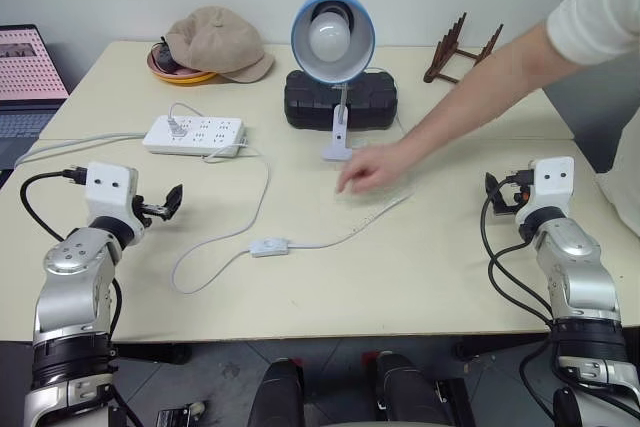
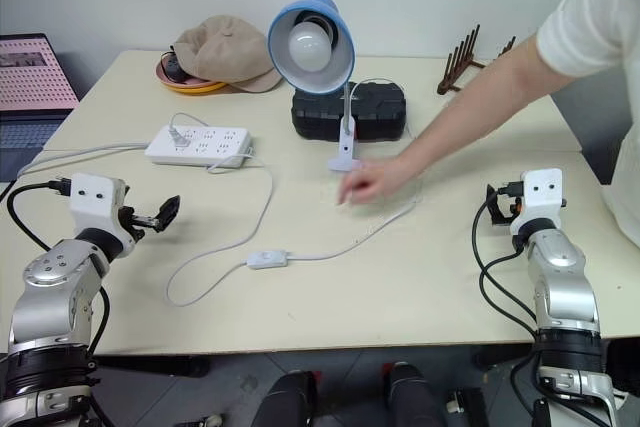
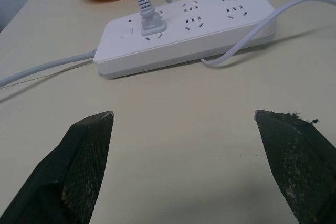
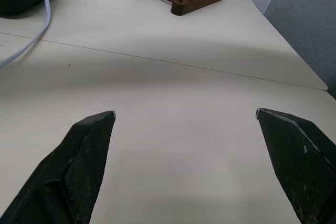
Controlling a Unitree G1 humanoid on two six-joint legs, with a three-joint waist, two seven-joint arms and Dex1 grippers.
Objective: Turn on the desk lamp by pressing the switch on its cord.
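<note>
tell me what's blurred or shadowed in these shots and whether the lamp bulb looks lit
Left eye view: the person's reaching hand is motion-blurred; the white bulb in the light-blue round-shaded desk lamp shows no glow. Right wrist view: a broad soft shadow band crosses the cream table. Left wrist view: the white multi-socket power strip is sharp, casting a soft shadow.

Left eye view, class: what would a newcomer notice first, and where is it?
The blue desk lamp, unlit, stands at the table's far middle facing the camera. A person's hand reaches in from the right, just in front of its base. Nearer, the switch lies on its cord, between the open left gripper and right gripper.
</note>
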